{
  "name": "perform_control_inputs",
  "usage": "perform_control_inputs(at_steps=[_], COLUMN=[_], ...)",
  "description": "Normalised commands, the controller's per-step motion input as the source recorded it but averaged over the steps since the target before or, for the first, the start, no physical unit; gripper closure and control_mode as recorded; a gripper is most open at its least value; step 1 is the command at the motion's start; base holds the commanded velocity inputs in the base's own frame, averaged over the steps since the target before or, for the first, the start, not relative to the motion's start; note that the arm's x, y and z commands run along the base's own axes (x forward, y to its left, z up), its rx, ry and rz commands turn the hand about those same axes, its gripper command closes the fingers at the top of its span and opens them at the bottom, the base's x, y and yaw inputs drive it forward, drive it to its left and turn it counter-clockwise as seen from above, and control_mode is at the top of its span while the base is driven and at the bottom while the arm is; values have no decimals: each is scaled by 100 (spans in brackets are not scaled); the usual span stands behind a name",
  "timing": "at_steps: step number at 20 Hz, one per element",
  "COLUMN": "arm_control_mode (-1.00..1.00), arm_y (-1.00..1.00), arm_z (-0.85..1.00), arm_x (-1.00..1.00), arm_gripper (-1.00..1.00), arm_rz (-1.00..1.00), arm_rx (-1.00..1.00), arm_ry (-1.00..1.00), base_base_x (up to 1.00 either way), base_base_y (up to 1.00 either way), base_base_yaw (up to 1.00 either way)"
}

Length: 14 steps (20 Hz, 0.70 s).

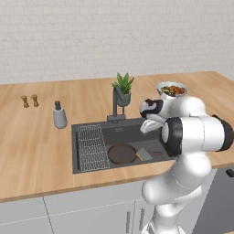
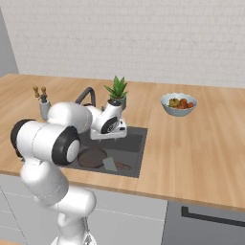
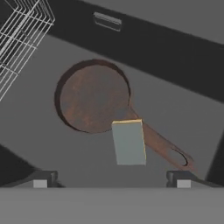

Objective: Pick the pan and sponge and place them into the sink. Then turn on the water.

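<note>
The sink (image 1: 87, 132) is set into the wooden desk (image 1: 32, 151), and everything else is placed from it. The pan (image 1: 121, 153) is seen lying flat on the sink floor, just right of the wire rack (image 1: 91, 147) that fills the sink's left part. In the hand view the pan (image 3: 94, 97) is shown as a round brown disc with its long handle running toward the lower right. The sponge (image 3: 128, 142) is laid beside the pan's rim and over the start of the handle, touching both; its broad face looks grey-green, with a yellow strip along 1 edge. In the left base view the sponge (image 1: 144, 154) is seen just right of the pan, inside the sink.

The claw (image 3: 111, 178) is held above the sink floor, over the sponge and handle. Its 2 tips are set wide apart and nothing is held between them. In the base views the hand itself is seen above the sink's right part.

The faucet (image 1: 116, 105) is mounted at the sink's back edge, with a potted plant (image 1: 123, 89) just behind it. A bowl of food (image 1: 172, 89) is stood on the desk behind and right of the sink. A soap bottle (image 1: 59, 115) is stood left of the sink, with 2 small shakers (image 1: 29, 101) beyond it.
</note>
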Motion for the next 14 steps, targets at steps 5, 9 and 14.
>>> perform_control_inputs(at_steps=[5, 9, 14], arm_control_mode=[-100, -100, -100], arm_y=[0, -4, 0], arm_z=[100, 35, 0], arm_x=[-3, -5, 0], arm_gripper=[-100, -100, -100], arm_rz=[-9, -4, 0], arm_rx=[3, 1, 1], arm_ry=[3, 1, 0], base_base_x=[0, 0, 0], base_base_y=[0, 0, 0], base_base_yaw=[0, 0, 0])
